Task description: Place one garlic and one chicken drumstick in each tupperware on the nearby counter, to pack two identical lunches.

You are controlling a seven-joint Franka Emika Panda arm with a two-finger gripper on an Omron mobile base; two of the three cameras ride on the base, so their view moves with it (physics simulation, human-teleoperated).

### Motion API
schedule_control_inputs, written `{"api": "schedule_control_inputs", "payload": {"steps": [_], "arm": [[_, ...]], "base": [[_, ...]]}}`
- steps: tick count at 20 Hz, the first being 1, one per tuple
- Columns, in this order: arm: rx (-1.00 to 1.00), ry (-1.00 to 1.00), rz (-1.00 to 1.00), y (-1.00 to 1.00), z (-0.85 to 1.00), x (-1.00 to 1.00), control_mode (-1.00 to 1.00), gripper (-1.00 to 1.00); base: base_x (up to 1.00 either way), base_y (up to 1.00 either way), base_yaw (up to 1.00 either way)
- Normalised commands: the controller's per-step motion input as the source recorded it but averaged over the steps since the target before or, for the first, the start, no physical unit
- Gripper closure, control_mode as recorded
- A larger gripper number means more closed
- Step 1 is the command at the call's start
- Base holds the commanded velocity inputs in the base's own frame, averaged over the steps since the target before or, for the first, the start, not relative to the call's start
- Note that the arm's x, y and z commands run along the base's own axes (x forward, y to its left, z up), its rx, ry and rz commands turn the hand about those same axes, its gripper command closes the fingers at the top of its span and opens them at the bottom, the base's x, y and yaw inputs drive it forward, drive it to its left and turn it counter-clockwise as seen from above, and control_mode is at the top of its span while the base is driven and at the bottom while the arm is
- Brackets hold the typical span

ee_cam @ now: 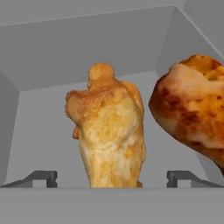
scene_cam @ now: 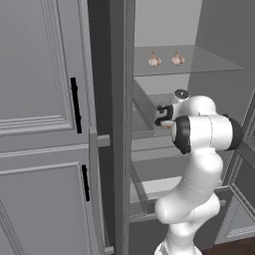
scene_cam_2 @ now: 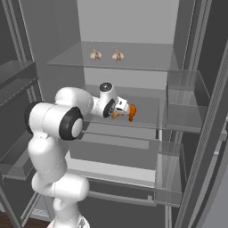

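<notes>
On a grey fridge shelf (scene_cam_2: pixel 147 118), the jaws stand wide apart astride one chicken drumstick (ee_cam: pixel 109 135).

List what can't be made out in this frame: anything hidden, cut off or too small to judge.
- Chicken drumsticks, right base view: two show; the gripper partly hides the left one.
- Second drumstick, hand view: cut off by the right edge.
- Gripper, hand view: open around the centre drumstick; contact cannot be told.
- Two garlic bulbs on the upper shelf: too small for detail.
</notes>
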Motion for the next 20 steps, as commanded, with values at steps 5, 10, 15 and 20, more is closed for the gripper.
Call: {"api": "schedule_control_inputs", "payload": {"steps": [5, 10, 15, 20], "arm": [[0.0, 0.0, -0.04, 0.0, -0.23, 0.24, -1.0, -1.0], [0.0, 0.0, -0.01, 0.0, -0.04, 0.09, -1.0, 1.0], [0.0, -0.03, -0.02, 0.0, 0.12, -0.28, -1.0, 1.0], [0.03, -0.14, -0.06, 0.05, 1.0, -1.0, -1.0, 1.0]], "base": [[0.0, 0.0, 0.0], [0.0, 0.0, 0.0], [0.0, 0.0, 0.0], [0.0, 0.0, 0.0]]}}
